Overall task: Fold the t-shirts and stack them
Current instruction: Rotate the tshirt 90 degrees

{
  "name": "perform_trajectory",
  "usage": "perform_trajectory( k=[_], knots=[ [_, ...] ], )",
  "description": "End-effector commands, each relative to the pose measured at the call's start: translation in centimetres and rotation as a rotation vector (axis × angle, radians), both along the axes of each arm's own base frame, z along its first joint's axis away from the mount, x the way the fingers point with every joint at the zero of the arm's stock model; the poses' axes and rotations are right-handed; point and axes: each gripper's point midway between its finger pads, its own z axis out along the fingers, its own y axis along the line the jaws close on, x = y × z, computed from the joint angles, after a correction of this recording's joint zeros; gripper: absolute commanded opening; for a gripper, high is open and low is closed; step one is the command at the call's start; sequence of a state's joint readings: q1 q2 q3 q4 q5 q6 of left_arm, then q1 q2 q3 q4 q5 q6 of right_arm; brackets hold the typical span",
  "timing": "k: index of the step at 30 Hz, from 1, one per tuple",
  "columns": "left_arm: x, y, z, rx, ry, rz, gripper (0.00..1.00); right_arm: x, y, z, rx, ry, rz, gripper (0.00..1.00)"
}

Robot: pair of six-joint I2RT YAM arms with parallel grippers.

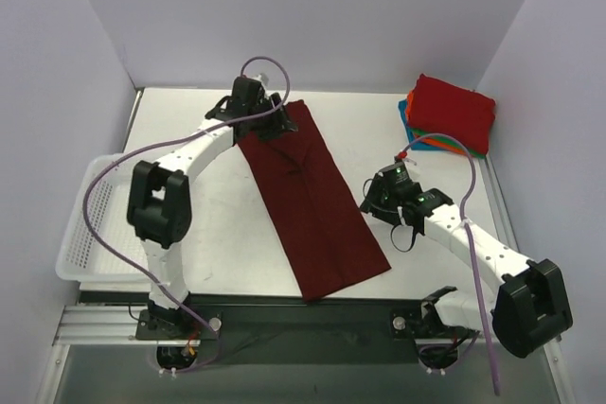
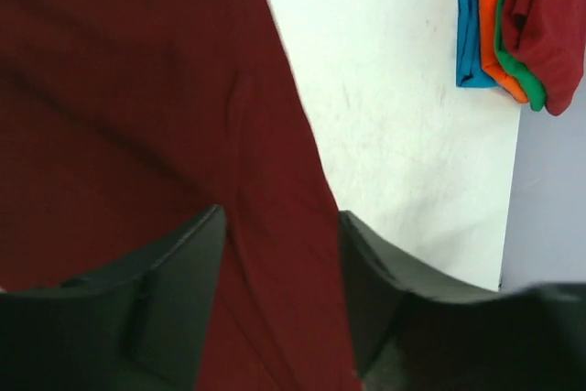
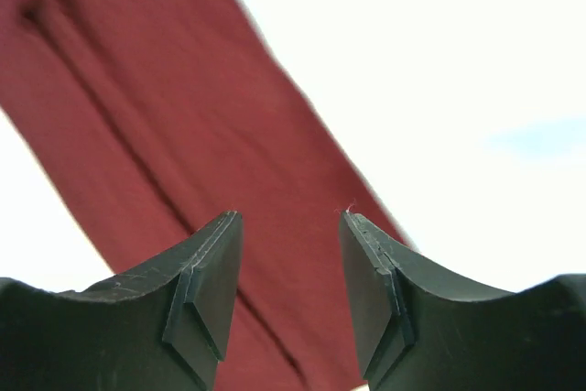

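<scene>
Maroon t-shirt (image 1: 317, 201) lies as a long strip slantwise on the surface (image 1: 218, 224), apparently ready for cross-folding. Left fingers (image 2: 174, 272) spread wide above its far end, clear of the cloth. Right fingers (image 3: 206, 272) parted, empty, beside mid-strip. Folded stack (image 1: 453, 113) sits far right.

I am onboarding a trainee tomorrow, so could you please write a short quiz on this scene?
1. True or false: the maroon t-shirt lies inside the white basket.
2. Which colour is on top of the folded stack? A blue, B red, C green.
3. Fill in: the left claw is over the maroon t-shirt's ___ end (near or far from the arm bases).
Key: 1 false, it lies flat on the table; 2 B; 3 far.
</scene>
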State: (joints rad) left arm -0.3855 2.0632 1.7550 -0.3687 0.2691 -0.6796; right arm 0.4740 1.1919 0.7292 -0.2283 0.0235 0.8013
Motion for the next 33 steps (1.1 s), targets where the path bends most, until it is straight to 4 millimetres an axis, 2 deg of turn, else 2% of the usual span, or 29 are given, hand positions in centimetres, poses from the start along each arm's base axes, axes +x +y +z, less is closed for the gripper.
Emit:
perform_trajectory(
  k=[1, 2, 3, 5, 8, 13, 14, 17, 18, 20, 21, 22, 23, 27, 28, 29, 31, 32, 33],
  knots=[
    [-3.3, 2.5, 1.7, 0.024, -0.040, 0.147, 0.59, -2.2, -2.1, -1.7, -0.141, 0.087, 0.098, 0.47],
    [-5.8, 3.7, -1.3, 0.036, 0.031, 0.180, 0.55, -2.5, -2.2, -2.0, -0.148, 0.098, 0.110, 0.47],
    [-5.9, 3.9, -1.7, 0.020, 0.012, 0.191, 0.50, -2.8, -2.3, -2.2, -0.157, 0.104, 0.123, 0.47],
    [-7.4, 5.1, -4.5, 0.057, 0.059, 0.213, 0.48, -3.4, -2.4, -2.7, -0.179, 0.112, 0.149, 0.47],
    [-6.9, 5.0, -5.9, 0.035, 0.071, 0.182, 0.44, -4.2, -2.7, -3.0, -0.205, 0.105, 0.131, 0.47],
    [-4.6, 5.6, -7.9, 0.063, 0.081, 0.207, 0.43, -5.3, -1.4, -2.8, -0.247, 0.055, 0.189, 0.47],
    [-4.3, 5.9, -9.2, 0.087, 0.106, 0.218, 0.43, -5.7, -1.4, -3.2, -0.260, 0.074, 0.191, 0.47],
    [-3.2, 6.9, -10.7, 0.115, 0.154, 0.241, 0.41, -6.3, -1.2, -3.9, -0.279, 0.095, 0.205, 0.47],
    [-3.2, 7.2, -12.2, 0.134, 0.189, 0.244, 0.40, -6.4, -1.2, -4.2, -0.282, 0.100, 0.199, 0.47],
    [-2.1, 7.5, -12.4, 0.136, 0.198, 0.238, 0.38, -6.8, -0.3, -4.4, -0.283, 0.094, 0.216, 0.47],
    [-2.3, 7.8, -14.0, 0.156, 0.241, 0.231, 0.38, -7.0, -0.1, -4.5, -0.283, 0.085, 0.196, 0.47],
    [-1.3, 7.8, -13.5, 0.163, 0.226, 0.222, 0.38, -7.5, 0.8, -4.6, -0.280, 0.078, 0.218, 0.47],
    [-1.4, 8.6, -15.1, 0.192, 0.269, 0.230, 0.38, -7.5, 1.4, -4.6, -0.268, 0.066, 0.220, 0.47],
    [0.7, 10.0, -16.2, 0.208, 0.303, 0.225, 0.41, -8.0, 4.0, -5.0, -0.207, 0.069, 0.227, 0.47],
    [1.4, 10.3, -16.2, 0.211, 0.297, 0.218, 0.46, -7.9, 5.3, -4.9, -0.173, 0.072, 0.236, 0.47],
    [3.0, 10.2, -15.9, 0.198, 0.278, 0.208, 0.48, -8.0, 6.2, -4.7, -0.153, 0.072, 0.254, 0.47],
    [4.2, 11.4, -15.7, 0.214, 0.278, 0.200, 0.57, -7.6, 8.0, -4.1, -0.124, 0.071, 0.277, 0.47],
    [5.6, 11.0, -14.7, 0.194, 0.258, 0.181, 0.59, -7.5, 8.4, -4.0, -0.125, 0.071, 0.289, 0.47],
    [6.1, 10.9, -14.2, 0.182, 0.246, 0.164, 0.63, -7.3, 8.5, -3.9, -0.132, 0.073, 0.291, 0.47]
  ],
)
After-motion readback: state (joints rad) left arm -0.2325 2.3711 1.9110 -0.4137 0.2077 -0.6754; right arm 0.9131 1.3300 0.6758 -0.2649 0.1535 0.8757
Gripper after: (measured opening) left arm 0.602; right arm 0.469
